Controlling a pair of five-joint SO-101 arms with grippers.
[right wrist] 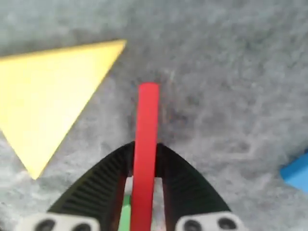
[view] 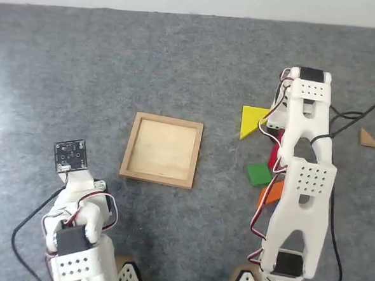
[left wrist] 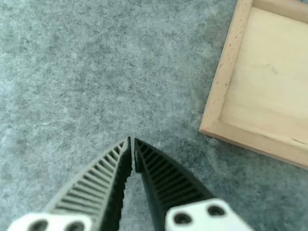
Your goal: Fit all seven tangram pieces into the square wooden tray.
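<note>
The square wooden tray (view: 162, 149) lies in the middle of the table with nothing in it; one corner of the tray (left wrist: 226, 96) appears in the left wrist view. My left gripper (left wrist: 131, 142) is shut on nothing, just above the grey mat beside that corner. My right gripper (right wrist: 144, 147) is shut on a red piece (right wrist: 147, 120), held on edge above the mat. A yellow triangle (right wrist: 48, 91) lies close beside it, the same yellow triangle (view: 252, 119) right of the tray. The red piece (view: 274, 155) shows partly under the right arm.
A green piece (view: 258, 174) and an orange piece (view: 270, 194) lie beside the right arm. A tan triangle (view: 368, 137) sits at the far right. A blue piece (right wrist: 296, 171) shows at the edge of the right wrist view. Cables trail near the arms.
</note>
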